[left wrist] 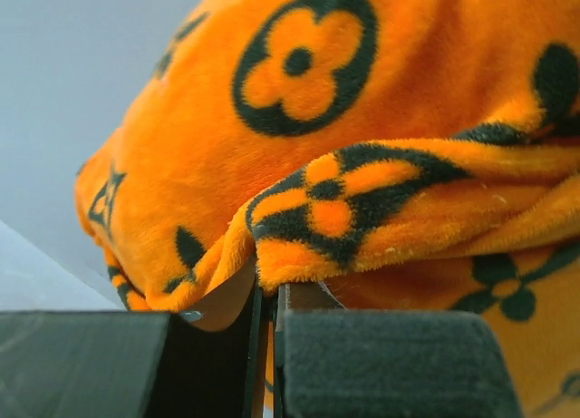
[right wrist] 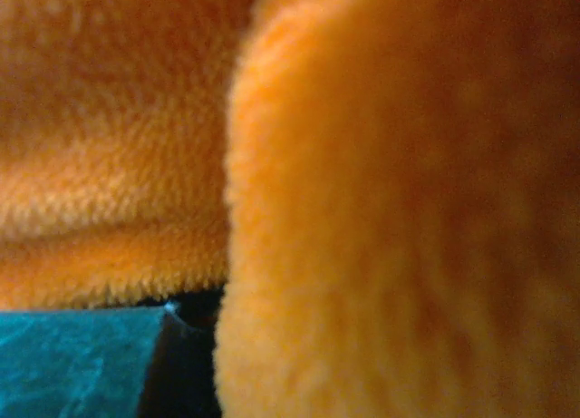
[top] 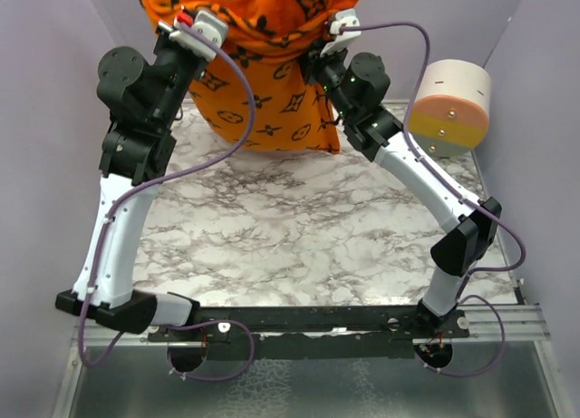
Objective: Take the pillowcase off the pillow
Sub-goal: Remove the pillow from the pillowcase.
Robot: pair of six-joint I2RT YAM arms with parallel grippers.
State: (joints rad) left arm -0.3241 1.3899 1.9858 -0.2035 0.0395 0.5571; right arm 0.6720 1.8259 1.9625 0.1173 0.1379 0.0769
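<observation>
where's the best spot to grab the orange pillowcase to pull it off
Probably the loose hem of the pillowcase, pinched from below: it hangs as a thin folded flap under the plump stuffed part, which looks too round to clamp.

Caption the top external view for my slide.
Left gripper and right gripper pinch the orange pillowcase at the marble table's far end; banded cylinder at right.

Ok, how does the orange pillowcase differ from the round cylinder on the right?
The pillowcase is soft, rumpled fleece, orange with black monogram shapes; the cylinder looks rigid and smooth, banded cream, peach and yellow. The pillowcase is far bigger, at the back centre; the cylinder is small, off to the right. The left gripper pinches the pillowcase's hem; nothing touches the cylinder. Both carry some orange.
</observation>
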